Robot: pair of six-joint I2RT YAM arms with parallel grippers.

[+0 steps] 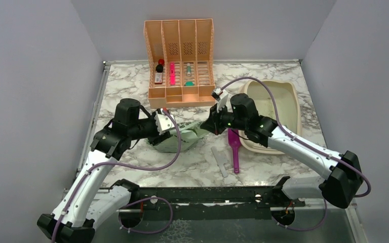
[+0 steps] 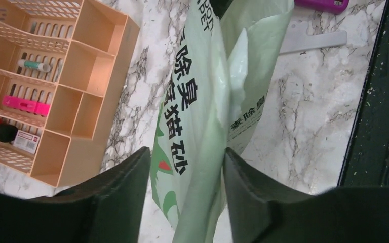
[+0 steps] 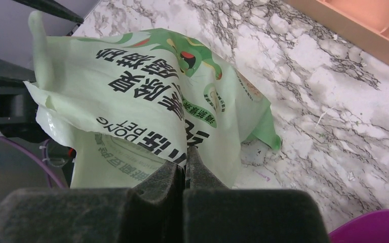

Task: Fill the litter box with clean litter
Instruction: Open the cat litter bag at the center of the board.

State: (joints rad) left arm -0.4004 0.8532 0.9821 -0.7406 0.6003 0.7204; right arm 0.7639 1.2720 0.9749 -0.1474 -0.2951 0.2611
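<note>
On the marble bench [image 1: 202,157], the litter bag [image 3: 147,101] lies lengthwise between my two claws: right claw [image 3: 185,161] pinched shut on its edge, left claw [image 2: 187,152] half-open astride it. The litter box [image 1: 294,96], bare inside, sits just beyond the right claw, the nearer one for the pour.

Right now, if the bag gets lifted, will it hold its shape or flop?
Probably floppy: the bag is thin, creased film, folding where the right hand pinches it. Likely slippery, since it looks glossy. Its weight I cannot judge.
</note>
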